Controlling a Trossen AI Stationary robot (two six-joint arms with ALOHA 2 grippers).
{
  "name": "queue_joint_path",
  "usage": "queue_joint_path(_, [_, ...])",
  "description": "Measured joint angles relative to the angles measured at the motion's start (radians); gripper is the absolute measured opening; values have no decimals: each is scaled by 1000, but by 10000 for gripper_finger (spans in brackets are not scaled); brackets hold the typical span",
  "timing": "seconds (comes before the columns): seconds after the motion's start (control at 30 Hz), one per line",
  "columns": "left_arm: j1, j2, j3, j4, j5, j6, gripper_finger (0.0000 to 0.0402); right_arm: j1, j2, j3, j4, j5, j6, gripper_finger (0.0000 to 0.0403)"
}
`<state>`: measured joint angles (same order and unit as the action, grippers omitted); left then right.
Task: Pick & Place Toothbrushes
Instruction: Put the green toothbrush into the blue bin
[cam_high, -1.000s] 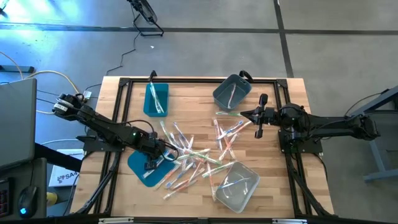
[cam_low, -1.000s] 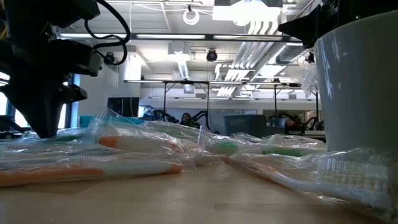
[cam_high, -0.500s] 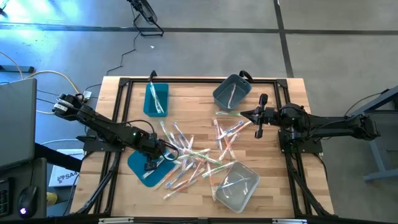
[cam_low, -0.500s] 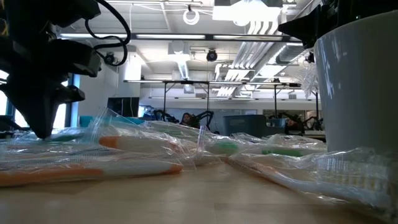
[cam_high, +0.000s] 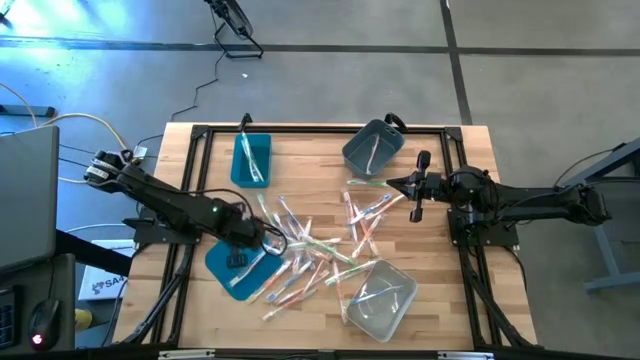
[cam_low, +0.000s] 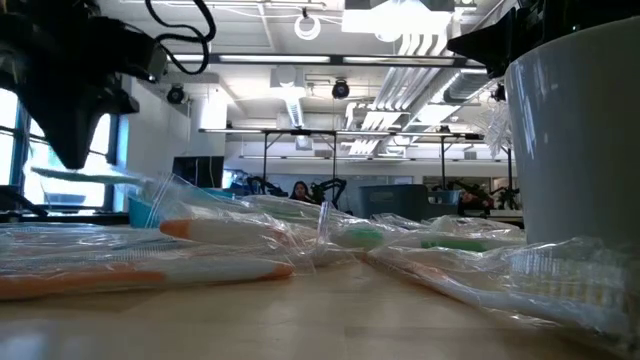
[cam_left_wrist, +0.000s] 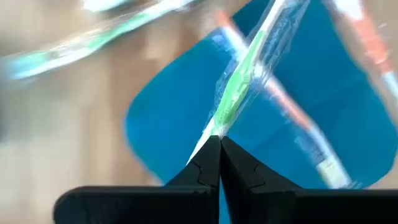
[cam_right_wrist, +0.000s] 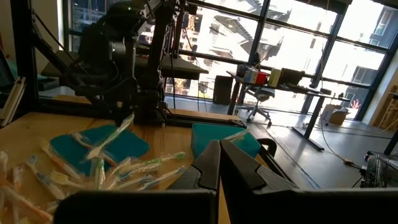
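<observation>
Several wrapped toothbrushes (cam_high: 312, 250) lie loose in the middle of the wooden table. My left gripper (cam_high: 240, 256) hangs above the flat teal lid (cam_high: 222, 272) and is shut on one green toothbrush in clear wrap (cam_left_wrist: 247, 65). That toothbrush also shows in the low view (cam_low: 88, 174), just under my left gripper (cam_low: 70, 160). An orange toothbrush (cam_left_wrist: 292, 124) rests flat on the lid. My right gripper (cam_high: 392, 184) stays shut and level near the table's right side, touching nothing. My left gripper pinches the green toothbrush at one end (cam_left_wrist: 216, 127) between its two fingers, wrap included. The fingers come from above, pointing steeply down. The rest of the toothbrush sticks out beyond the fingertips, lifted clear above the teal lid and lying roughly level.
A teal bin (cam_high: 250, 158) at the far left and a grey bin (cam_high: 372, 146) at the far middle each hold a toothbrush. A clear bin (cam_high: 380, 298) stands near the front right. A black frame (cam_high: 320, 129) runs around the table.
My left gripper has risen from the teal lid and tipped more steeply downward. The green toothbrush has come up with it and now hangs clear of the lid, while the other toothbrushes have stayed where they lay.
</observation>
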<state>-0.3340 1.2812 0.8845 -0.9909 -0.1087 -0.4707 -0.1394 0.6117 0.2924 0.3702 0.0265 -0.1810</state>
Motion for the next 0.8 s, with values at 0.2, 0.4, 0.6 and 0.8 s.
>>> queue_joint_path(0.2, [0, 0, 149, -263, -115, -19, 0, 0, 0, 0, 0, 0, 0, 3])
queue_joint_path(0.4, [0, -3, 277, -449, -221, -67, 0, 0, 0, 0, 0, 0, 0, 3])
queue_joint_path(0.6, [1, -67, 311, -542, -347, -166, 0, 0, 0, 0, 0, 0, 0, 3])
queue_joint_path(0.8, [1, -188, 312, -527, -493, -259, 0, 0, 0, 0, 0, 0, 0, 3])
